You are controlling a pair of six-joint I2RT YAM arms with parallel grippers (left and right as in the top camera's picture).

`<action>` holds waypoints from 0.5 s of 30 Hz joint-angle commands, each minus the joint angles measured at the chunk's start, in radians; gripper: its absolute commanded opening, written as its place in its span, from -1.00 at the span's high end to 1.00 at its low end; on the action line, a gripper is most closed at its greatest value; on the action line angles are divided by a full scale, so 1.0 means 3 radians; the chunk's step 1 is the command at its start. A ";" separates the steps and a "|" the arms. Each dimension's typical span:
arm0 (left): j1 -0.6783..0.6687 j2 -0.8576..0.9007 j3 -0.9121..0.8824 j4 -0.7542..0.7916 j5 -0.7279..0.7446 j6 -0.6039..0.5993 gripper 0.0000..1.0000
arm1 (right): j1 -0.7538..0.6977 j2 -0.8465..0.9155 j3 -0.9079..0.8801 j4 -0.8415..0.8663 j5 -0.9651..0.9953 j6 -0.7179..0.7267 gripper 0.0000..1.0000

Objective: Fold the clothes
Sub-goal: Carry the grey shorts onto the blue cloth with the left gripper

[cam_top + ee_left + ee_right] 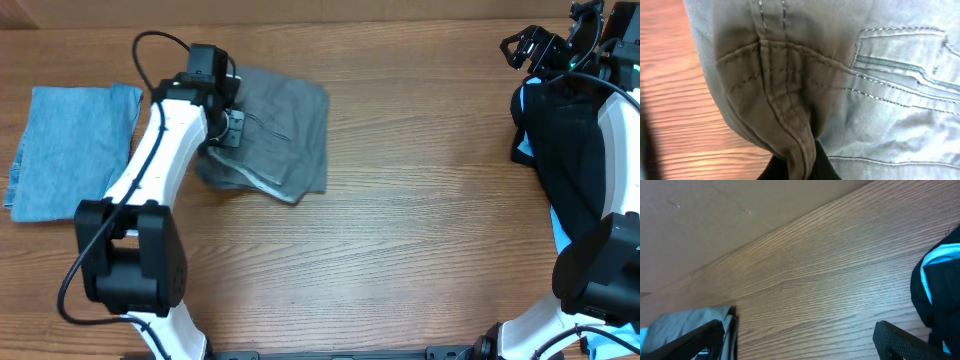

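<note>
The grey garment (pixel 285 130) lies bunched on the table left of centre, its lower edge folded over. My left gripper (pixel 232 128) sits at its left edge. In the left wrist view the gripper (pixel 805 167) is shut on a thick stitched seam fold of the grey garment (pixel 780 90), with a stitched pocket (pixel 900 50) to the right. My right gripper (pixel 522 48) hovers at the far right corner. It stands wide open (pixel 800 345) over bare wood with nothing between its fingers. A black garment (pixel 570 150) with light blue trim lies beside it.
A folded denim-blue cloth (pixel 70 150) lies at the left edge of the table (pixel 420 220). The black garment (pixel 940 290) reaches into the right wrist view at the right. A grey cloth edge (pixel 685 322) shows by the right gripper's left finger.
</note>
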State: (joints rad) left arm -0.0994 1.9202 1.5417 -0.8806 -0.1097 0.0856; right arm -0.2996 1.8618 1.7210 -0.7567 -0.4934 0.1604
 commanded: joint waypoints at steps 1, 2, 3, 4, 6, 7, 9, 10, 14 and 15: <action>0.0167 -0.0313 0.0117 -0.0009 -0.0195 0.0318 0.92 | 0.0004 -0.0009 -0.0001 0.0008 0.0001 -0.0003 -1.00; 0.0219 -0.0346 0.0120 -0.0025 -0.0195 0.0332 0.92 | 0.0004 -0.0009 -0.0001 0.0008 0.0001 -0.0003 -1.00; 0.0284 -0.0381 0.0132 -0.0060 -0.0191 0.0342 0.92 | 0.0004 -0.0009 -0.0001 0.0008 0.0001 -0.0001 -1.00; 0.0347 -0.0407 0.0154 -0.0104 -0.0189 0.0378 0.92 | 0.0004 -0.0009 -0.0001 0.0008 0.0001 -0.0003 -1.00; 0.0470 -0.0426 0.0220 -0.0211 -0.0191 0.0482 0.92 | 0.0004 -0.0009 -0.0001 0.0008 0.0001 -0.0003 -1.00; 0.0537 -0.0426 0.0266 -0.0277 -0.0197 0.0570 0.92 | 0.0004 -0.0009 -0.0001 0.0008 0.0001 -0.0003 -1.00; 0.0666 -0.0426 0.0332 -0.0337 -0.0324 0.0730 0.92 | 0.0004 -0.0009 -0.0001 0.0008 0.0000 -0.0001 -1.00; 0.0718 -0.0427 0.0354 -0.0341 -0.0429 0.0833 0.92 | 0.0004 -0.0009 -0.0001 0.0008 0.0000 -0.0003 -1.00; 0.0824 -0.0429 0.0376 -0.0192 -0.1040 0.1266 0.92 | 0.0004 -0.0009 -0.0001 0.0008 0.0001 -0.0003 -1.00; 0.0837 -0.0427 0.0376 -0.0139 -0.1170 0.1303 0.92 | 0.0004 -0.0009 -0.0001 0.0008 0.0000 -0.0003 -1.00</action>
State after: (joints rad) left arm 0.1364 1.8412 1.6150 -0.9600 -0.2749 0.3557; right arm -0.2996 1.8618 1.7210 -0.7567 -0.4938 0.1604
